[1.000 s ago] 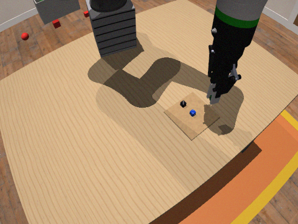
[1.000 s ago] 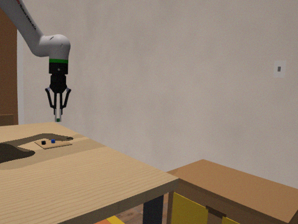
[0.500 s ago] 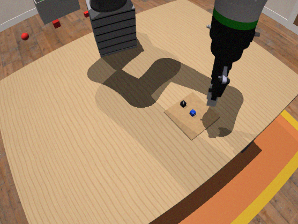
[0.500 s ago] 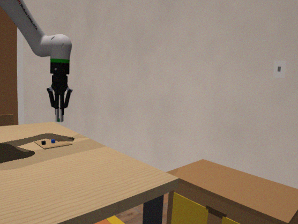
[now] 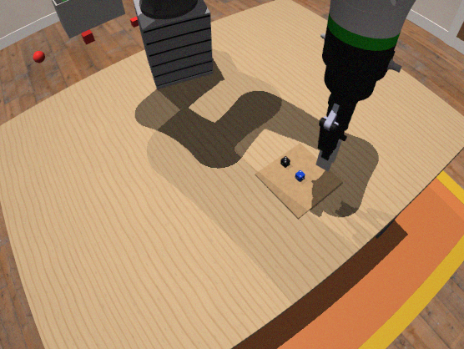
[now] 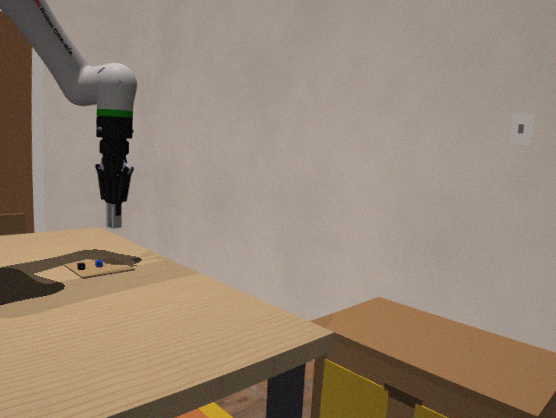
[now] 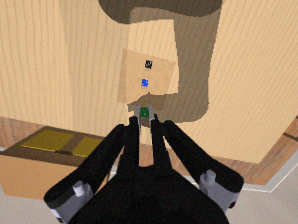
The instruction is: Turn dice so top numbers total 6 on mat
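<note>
Overhead, end effector (image 7: 144,120) hung above desk (image 5: 125,209), clenched on one green die (image 7: 144,112). Two dice lay on mat (image 5: 288,189): one black die (image 5: 285,161), one blue die (image 5: 300,175), near each other, not touching. Top faces probably unreadable, too small.

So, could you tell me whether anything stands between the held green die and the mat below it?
Nothing visible does. The end effector holds the green die above the mat's near edge; the black die and blue die sit off to one side.
</note>
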You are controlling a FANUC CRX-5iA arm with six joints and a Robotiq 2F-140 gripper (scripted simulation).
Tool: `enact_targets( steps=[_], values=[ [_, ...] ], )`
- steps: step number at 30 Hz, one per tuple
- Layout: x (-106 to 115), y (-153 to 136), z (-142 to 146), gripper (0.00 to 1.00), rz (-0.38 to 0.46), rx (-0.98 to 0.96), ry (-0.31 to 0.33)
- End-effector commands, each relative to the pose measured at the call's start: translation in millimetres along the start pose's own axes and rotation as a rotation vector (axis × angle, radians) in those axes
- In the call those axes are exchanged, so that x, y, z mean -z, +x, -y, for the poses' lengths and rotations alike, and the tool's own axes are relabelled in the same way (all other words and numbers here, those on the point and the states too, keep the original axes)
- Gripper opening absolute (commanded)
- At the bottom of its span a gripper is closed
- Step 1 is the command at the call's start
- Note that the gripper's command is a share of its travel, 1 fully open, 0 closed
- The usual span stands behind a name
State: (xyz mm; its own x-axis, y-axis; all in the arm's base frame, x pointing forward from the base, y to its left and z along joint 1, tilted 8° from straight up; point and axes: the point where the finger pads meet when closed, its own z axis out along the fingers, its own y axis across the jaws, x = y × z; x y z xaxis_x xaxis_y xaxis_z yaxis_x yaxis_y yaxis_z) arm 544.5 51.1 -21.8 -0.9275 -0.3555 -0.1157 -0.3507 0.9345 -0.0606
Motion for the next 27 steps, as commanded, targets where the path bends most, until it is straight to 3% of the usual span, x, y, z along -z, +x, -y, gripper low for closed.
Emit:
enact_targets(
  steps=[1, 10, 27],
  values=[
    [0.3, 0.0, 2.8, 0.07, 0.001, -0.124, 0.015],
    [0.5, 0.2, 6.2, 0.07, 0.002, -0.264, 0.014],
    [0.5, 0.2, 6.5, 0.07, 0.002, -0.275, 0.014]
  ],
)
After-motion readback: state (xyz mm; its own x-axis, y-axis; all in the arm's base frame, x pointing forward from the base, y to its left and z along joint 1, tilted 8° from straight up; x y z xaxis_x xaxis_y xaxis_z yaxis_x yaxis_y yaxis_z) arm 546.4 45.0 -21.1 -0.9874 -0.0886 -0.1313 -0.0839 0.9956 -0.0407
